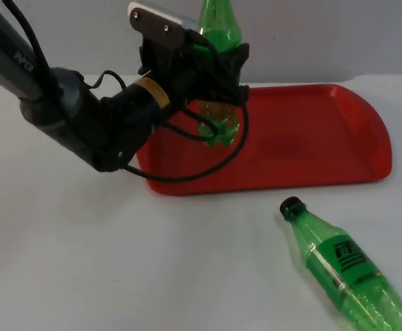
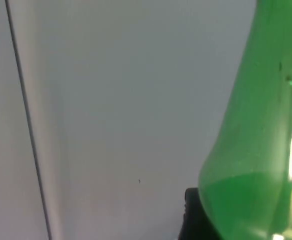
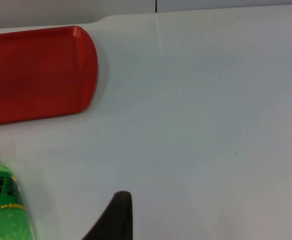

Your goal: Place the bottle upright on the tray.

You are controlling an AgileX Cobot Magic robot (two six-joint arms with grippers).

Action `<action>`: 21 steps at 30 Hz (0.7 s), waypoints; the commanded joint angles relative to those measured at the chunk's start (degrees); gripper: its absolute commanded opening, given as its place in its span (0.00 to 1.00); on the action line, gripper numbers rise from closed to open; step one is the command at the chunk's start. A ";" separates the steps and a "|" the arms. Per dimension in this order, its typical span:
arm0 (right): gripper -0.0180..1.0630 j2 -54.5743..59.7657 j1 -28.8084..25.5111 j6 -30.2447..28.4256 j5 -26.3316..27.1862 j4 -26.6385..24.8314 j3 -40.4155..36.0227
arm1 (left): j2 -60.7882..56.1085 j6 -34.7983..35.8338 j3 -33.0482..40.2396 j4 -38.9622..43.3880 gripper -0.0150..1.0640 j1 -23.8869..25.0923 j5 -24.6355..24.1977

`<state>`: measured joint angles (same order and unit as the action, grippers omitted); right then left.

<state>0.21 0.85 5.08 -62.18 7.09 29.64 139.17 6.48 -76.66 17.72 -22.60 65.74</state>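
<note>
A green bottle (image 1: 217,24) stands upright over the left end of the red tray (image 1: 311,138), with my left gripper (image 1: 214,76) shut on its middle. I cannot tell whether its base (image 1: 221,134) rests on the tray floor. In the left wrist view the bottle (image 2: 256,150) is close against a black fingertip (image 2: 192,215), with the grey wall behind. A second green bottle (image 1: 345,265) with a black cap lies on its side on the table in front of the tray. My right gripper (image 3: 116,220) hangs over the table beside this lying bottle (image 3: 3,210).
The white table top (image 1: 118,262) stretches in front of and left of the tray. The grey partition wall (image 1: 311,34) rises just behind the tray. In the right wrist view the tray's rounded end (image 3: 85,70) lies beyond the lying bottle.
</note>
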 commanded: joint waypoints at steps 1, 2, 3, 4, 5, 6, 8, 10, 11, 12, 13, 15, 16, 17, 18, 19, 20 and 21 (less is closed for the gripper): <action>0.98 -0.21 -0.09 0.03 0.34 0.02 -0.13 | -0.21 -0.15 -0.27 0.09 0.01 -0.41 1.65; 0.98 -0.21 -0.09 0.03 0.34 0.02 -0.13 | -0.21 -0.15 -0.27 0.63 0.01 -0.41 0.94; 0.98 -0.21 -0.09 0.03 0.34 0.02 -0.13 | -0.21 -0.15 -0.27 1.35 0.01 -0.41 0.96; 0.98 -0.21 -0.09 0.03 0.34 0.02 -0.13 | -0.21 -0.15 -0.27 1.35 0.01 -0.41 0.96; 0.98 -0.21 -0.09 0.03 0.34 0.02 -0.13 | -0.21 -0.18 -0.27 1.60 0.01 -0.41 0.59; 0.98 -0.21 -0.09 0.03 0.34 0.02 -0.13 | -0.21 -0.18 -0.27 2.09 0.01 -0.41 0.43; 0.98 -0.21 -0.09 0.03 0.34 0.02 -0.13 | -0.21 -0.54 -0.27 2.57 0.01 -0.41 -0.04; 0.98 -0.21 -0.09 0.03 0.34 0.02 -0.13 | -0.21 -1.27 -0.27 2.57 0.01 -0.41 -0.80; 0.98 -0.21 -0.09 0.03 0.34 0.02 -0.13 | -0.21 -2.34 -0.27 2.57 0.01 -0.41 -0.93; 0.98 -0.21 -0.09 0.03 0.34 0.02 -0.13 | 0.19 -3.26 -0.27 2.44 0.01 -0.41 -0.63; 0.98 -0.21 -0.09 0.03 0.34 0.02 -0.13 | 0.65 -3.56 -0.27 2.44 0.01 -0.41 0.19; 0.98 -0.21 -0.09 0.03 0.34 0.02 -0.13 | 0.99 -3.69 -0.27 2.32 0.01 -0.41 0.60; 0.98 -0.21 -0.09 0.03 0.34 0.02 -0.13 | 1.49 -3.69 -0.27 2.17 0.01 -0.41 0.76; 0.98 -0.21 -0.09 0.03 0.34 0.02 -0.13 | 2.00 -3.69 -0.27 2.07 0.01 -0.41 1.04; 0.98 -0.21 -0.09 0.03 0.34 0.02 -0.13 | 2.42 -3.69 -0.27 2.07 0.01 -0.41 1.00; 0.98 -0.21 -0.09 0.03 0.34 0.02 -0.13 | 2.68 -3.69 -0.27 2.07 0.01 -0.41 1.71; 0.98 -0.21 -0.09 0.18 0.34 0.04 -0.13 | 2.90 -3.69 -0.27 2.07 0.01 -0.41 2.47; 0.98 -0.21 -0.09 0.18 0.34 0.04 -0.13 | 2.90 -3.69 -0.27 2.07 0.01 -0.41 2.47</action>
<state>0.21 0.85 5.08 -62.18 7.09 29.64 141.84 2.98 -76.66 19.69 -22.60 66.92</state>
